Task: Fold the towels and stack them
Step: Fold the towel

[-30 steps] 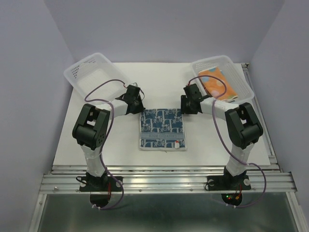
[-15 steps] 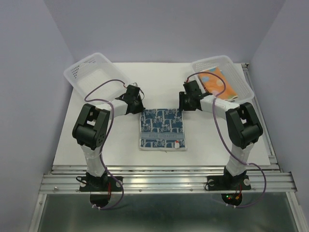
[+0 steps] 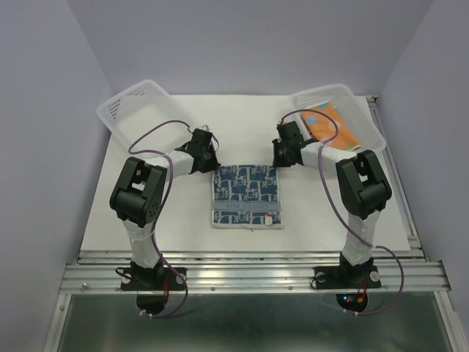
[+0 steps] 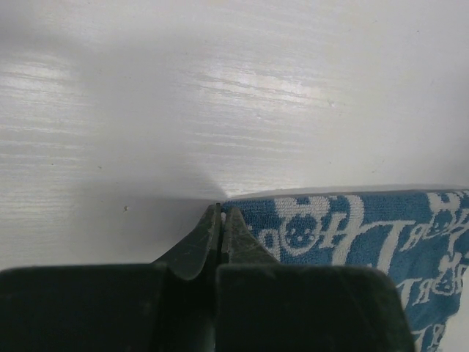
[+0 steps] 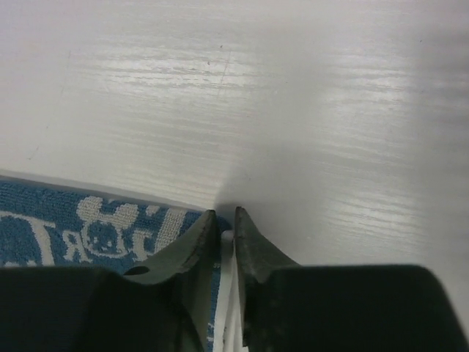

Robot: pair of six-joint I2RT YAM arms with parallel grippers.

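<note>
A dark blue towel with white pattern (image 3: pixel 247 194) lies folded flat at the table's middle. My left gripper (image 3: pixel 213 166) is at its far left corner. In the left wrist view the left gripper (image 4: pixel 221 210) is shut, tips right at the corner of the towel (image 4: pixel 352 227). My right gripper (image 3: pixel 278 164) is at the far right corner. In the right wrist view the right gripper (image 5: pixel 226 214) is nearly closed, with the pale edge of the towel (image 5: pixel 73 227) between the jaws. An orange towel with pale dots (image 3: pixel 333 126) lies in the right basket.
A clear plastic basket (image 3: pixel 124 110) stands tilted at the far left and looks empty. A second clear basket (image 3: pixel 368 126) stands at the far right. A white board (image 3: pixel 183 220) covers the table; a metal rail runs along its right edge.
My right arm has shifted a little to the left and farther back, its elbow moving in. The blue towel and the left arm have not visibly moved.
</note>
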